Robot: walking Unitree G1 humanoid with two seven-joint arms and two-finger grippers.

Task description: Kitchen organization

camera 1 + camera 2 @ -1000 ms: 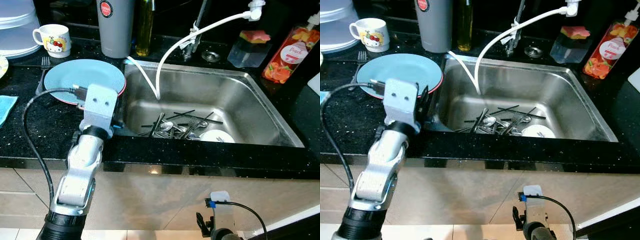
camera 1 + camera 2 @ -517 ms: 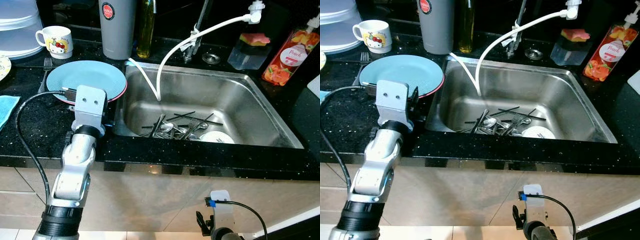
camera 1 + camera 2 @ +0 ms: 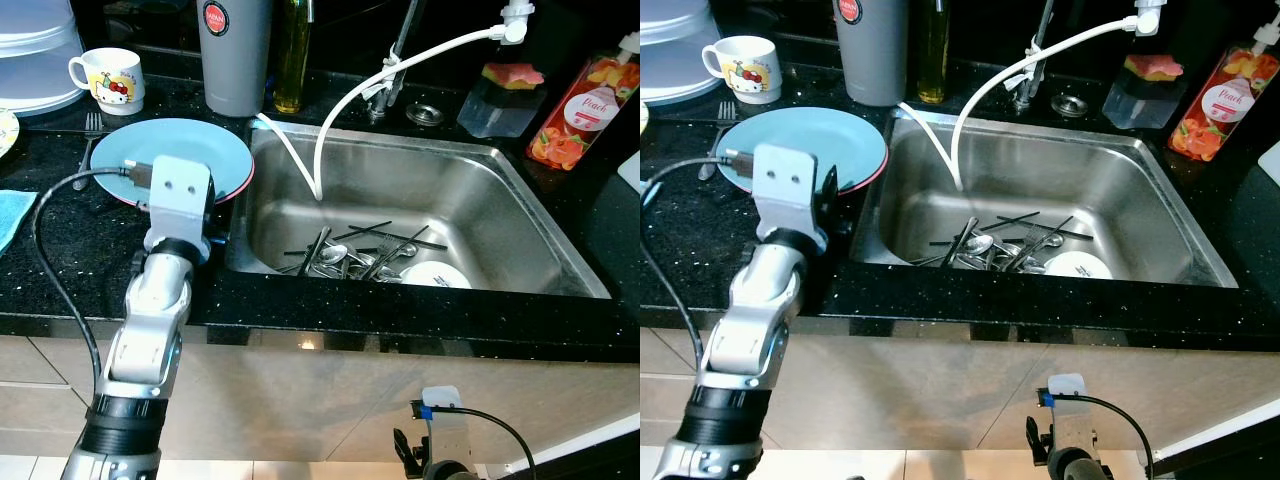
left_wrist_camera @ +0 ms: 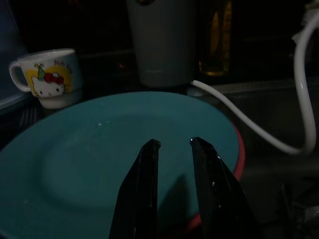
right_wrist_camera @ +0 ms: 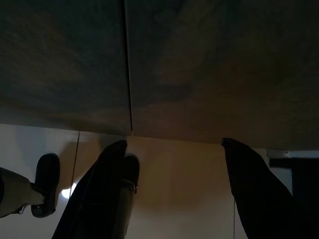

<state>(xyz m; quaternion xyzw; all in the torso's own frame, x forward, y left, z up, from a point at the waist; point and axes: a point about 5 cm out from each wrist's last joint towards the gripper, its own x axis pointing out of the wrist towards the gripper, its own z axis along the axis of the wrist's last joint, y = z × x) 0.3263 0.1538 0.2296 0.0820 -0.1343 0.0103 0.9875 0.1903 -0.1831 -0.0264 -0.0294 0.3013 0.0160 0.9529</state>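
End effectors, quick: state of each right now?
Left end effector: fingers slightly apart over the blue plate, holding nothing.
Right end effector: open, empty, hanging idle below the counter.

A home kitchen: a steel sink [image 3: 520, 215] is set into a black speckled counter [image 3: 60, 260], with cutlery [image 3: 355, 255] lying in its basin and a white hose [image 3: 400, 60] running down from the tap. On the counter to the left sit a blue plate [image 3: 185, 150] and a cartoon mug [image 3: 105, 78]. Far right stand a sponge holder [image 3: 500, 95] and a soap bottle [image 3: 583, 112].
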